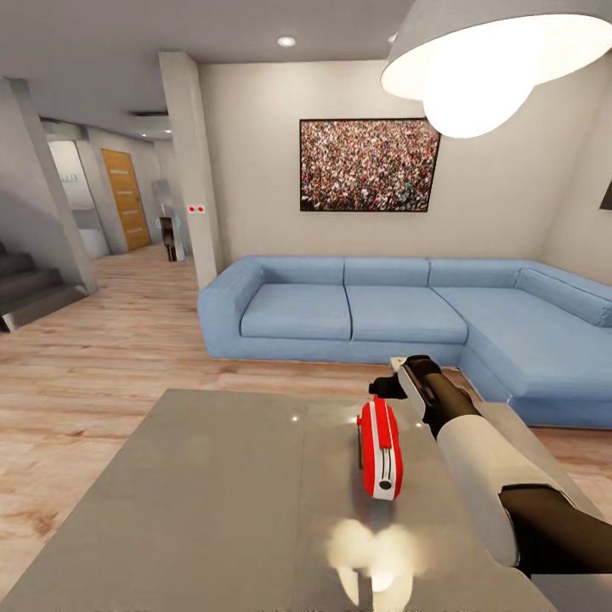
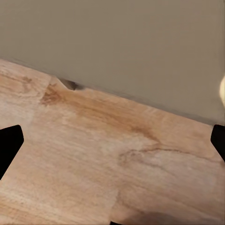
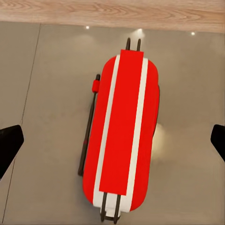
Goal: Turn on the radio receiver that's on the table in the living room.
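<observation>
Right claw [image 3: 112, 140] wide open, over radio receiver [image 3: 123, 133]

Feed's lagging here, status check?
Right claw open above radio, no contact. Radio on edge on table. Left claw open over floor.

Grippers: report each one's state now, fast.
Left gripper: open, empty, over wood floor.
Right gripper: open, holding nothing, above the red rounded radio receiver on the glossy grey table.
</observation>
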